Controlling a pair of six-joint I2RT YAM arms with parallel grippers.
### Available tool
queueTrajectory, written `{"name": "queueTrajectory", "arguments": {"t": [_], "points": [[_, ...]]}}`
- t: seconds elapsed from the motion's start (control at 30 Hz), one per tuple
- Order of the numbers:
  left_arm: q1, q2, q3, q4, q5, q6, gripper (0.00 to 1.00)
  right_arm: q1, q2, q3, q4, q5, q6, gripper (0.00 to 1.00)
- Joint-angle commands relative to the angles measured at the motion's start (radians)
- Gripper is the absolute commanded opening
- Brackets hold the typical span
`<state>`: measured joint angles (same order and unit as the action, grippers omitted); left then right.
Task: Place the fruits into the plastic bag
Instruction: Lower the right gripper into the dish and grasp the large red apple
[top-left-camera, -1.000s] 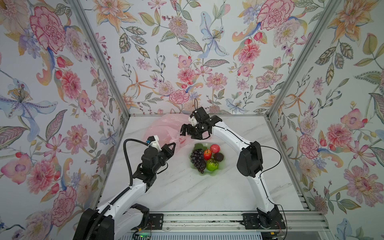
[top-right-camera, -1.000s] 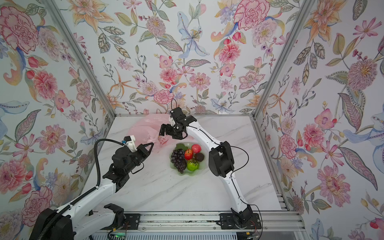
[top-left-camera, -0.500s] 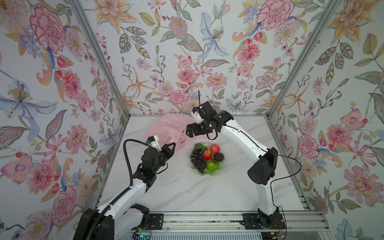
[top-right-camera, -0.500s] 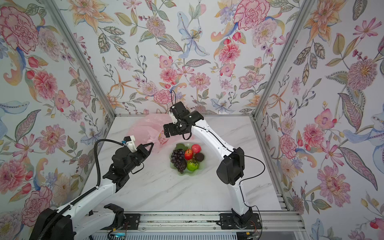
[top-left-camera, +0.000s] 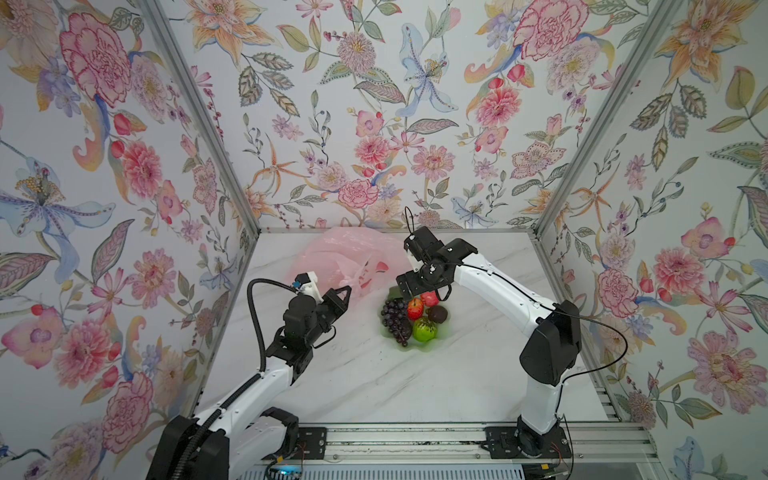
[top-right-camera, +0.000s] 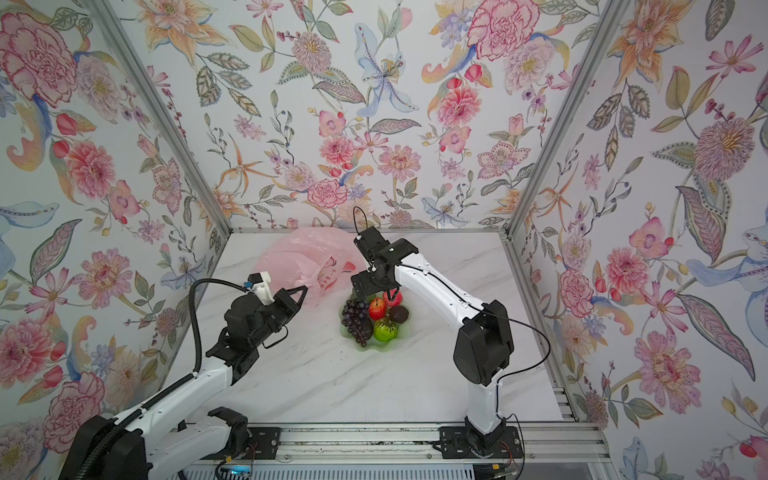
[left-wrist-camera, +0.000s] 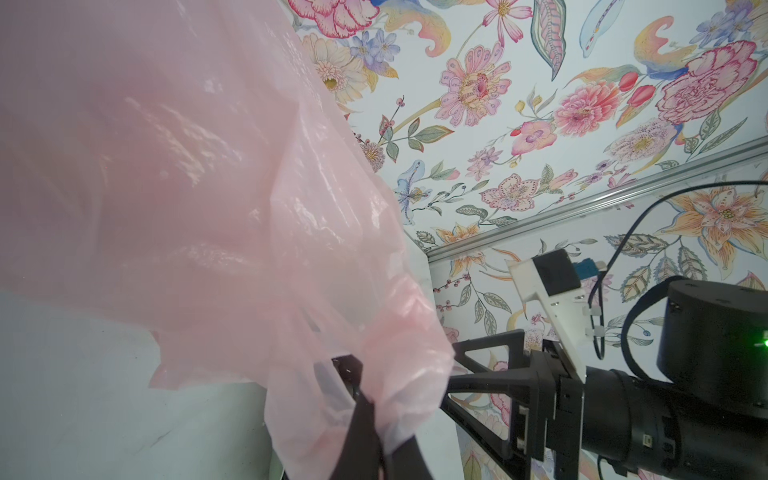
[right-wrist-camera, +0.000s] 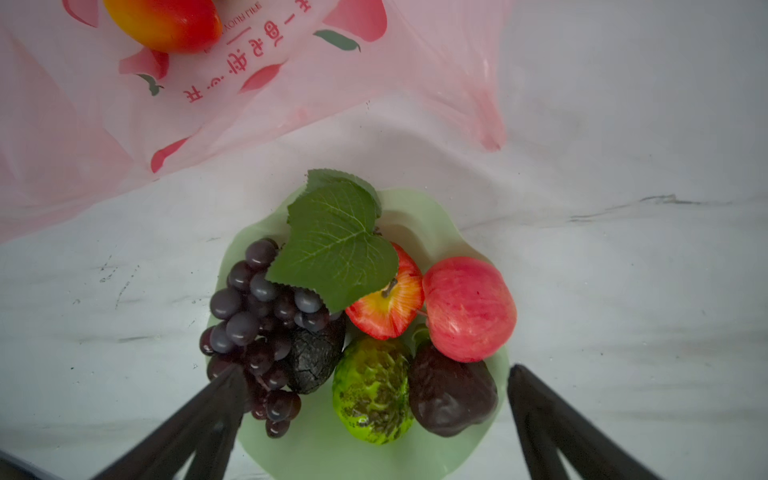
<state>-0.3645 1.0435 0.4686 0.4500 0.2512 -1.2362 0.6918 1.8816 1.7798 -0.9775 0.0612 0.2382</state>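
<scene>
**Open tool over a dish of toy fruit, pink bag held ready beside it**

In both top views a pale pink plastic bag (top-left-camera: 353, 253) lies crumpled on the white marbled bench (top-left-camera: 395, 386), at eleven o'clock from a pale green scalloped dish (right-wrist-camera: 316, 453). The left tool (top-left-camera: 343, 294) is clamped on the bag's near edge, lifting thin, crinkly, see-through film. The right tool (right-wrist-camera: 374, 372) hangs over the dish with its jaws wide apart, holding nothing.

On the dish, a dark purple grape bunch (right-wrist-camera: 257, 316) with a veined leaf (right-wrist-camera: 336, 249) sits at nine o'clock. A striped apple (right-wrist-camera: 386, 307) and a red apple (right-wrist-camera: 469, 309) sit at twelve to one, a wrinkled brown fruit (right-wrist-camera: 451, 395) at three and a bumpy green fruit (right-wrist-camera: 372, 390) at six. An orange-red mango (right-wrist-camera: 166, 25) rests on the bag's printed film, apparently inside its mouth.

The fruits look glossy, hard and round, so one could squirt from closing jaws and roll across the smooth bench. They sit packed together, so a descending finger may nudge a neighbour or skid the dish. The slippery film could slide from the left tool, and the mouth would collapse.
</scene>
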Motion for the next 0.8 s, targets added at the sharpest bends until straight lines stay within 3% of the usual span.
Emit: {"name": "queueTrajectory", "arguments": {"t": [0.0, 0.27, 0.77], "points": [[0.008, -0.01, -0.014, 0.009, -0.012, -0.004, 0.0, -0.022, -0.065, -0.088, 0.022, -0.062, 0.037, 0.99], [0.01, -0.007, -0.013, 0.008, -0.008, -0.005, 0.0, -0.08, -0.088, -0.212, 0.077, -0.131, 0.071, 0.99], [0.009, -0.029, -0.022, 0.002, -0.018, -0.009, 0.0, -0.183, 0.026, -0.138, 0.087, -0.208, 0.025, 0.99]]}}
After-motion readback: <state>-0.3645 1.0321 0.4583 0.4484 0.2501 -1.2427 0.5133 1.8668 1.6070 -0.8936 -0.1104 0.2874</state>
